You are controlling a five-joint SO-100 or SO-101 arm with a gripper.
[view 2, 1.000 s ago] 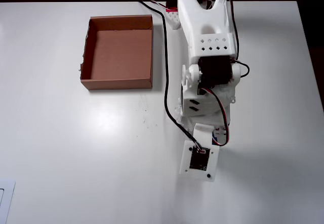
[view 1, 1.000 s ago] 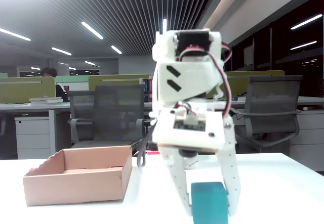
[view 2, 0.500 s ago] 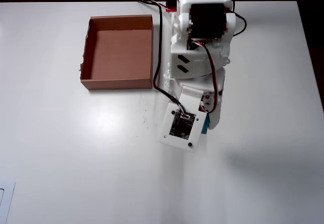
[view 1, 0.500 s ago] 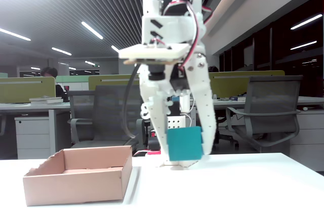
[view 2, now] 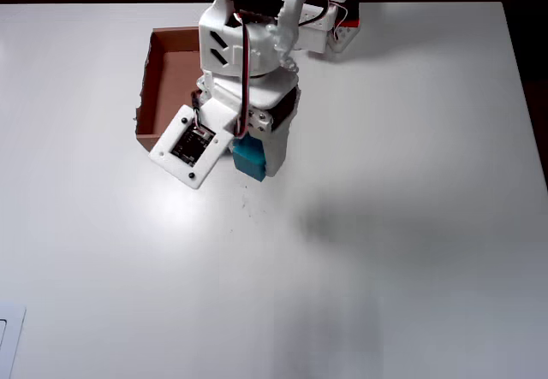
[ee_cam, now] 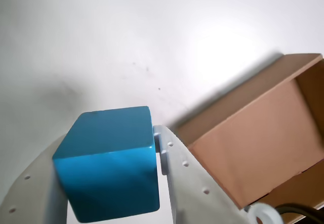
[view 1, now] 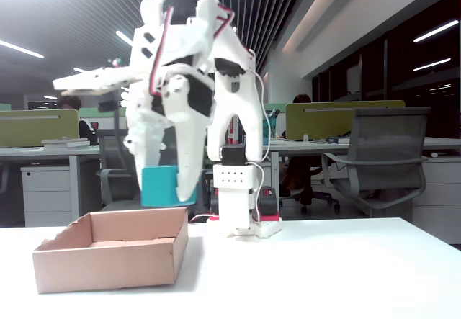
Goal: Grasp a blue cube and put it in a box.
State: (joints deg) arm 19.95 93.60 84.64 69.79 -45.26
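Here, going left to right in the fixed view, the box [view 1: 108, 254] is seen resting on the white counter [view 1: 324, 276], and the blue cube [view 1: 160, 186] is held in the air just above the box's right-hand wall, pinched between the two fingers of the end effector [view 1: 169, 189]. In the overhead view the cube [view 2: 250, 157] appears near the box's [view 2: 147, 88] lower right corner and outside its outline, though the arm hides most of that corner, so the true offset cannot be judged. In the wrist view the cube [ee_cam: 107, 166] is clamped between the white fingers [ee_cam: 185, 183], with bare counter [ee_cam: 126, 42] beneath it and the box [ee_cam: 253, 143] off to the right.

A release at this spot is judged risky: the cube could strike the wall's rim and be tipped onto the counter. The light cardboard could also be pushed aside if the fingers were lowered onto its edge. A little more travel toward the box's middle is probably needed first.
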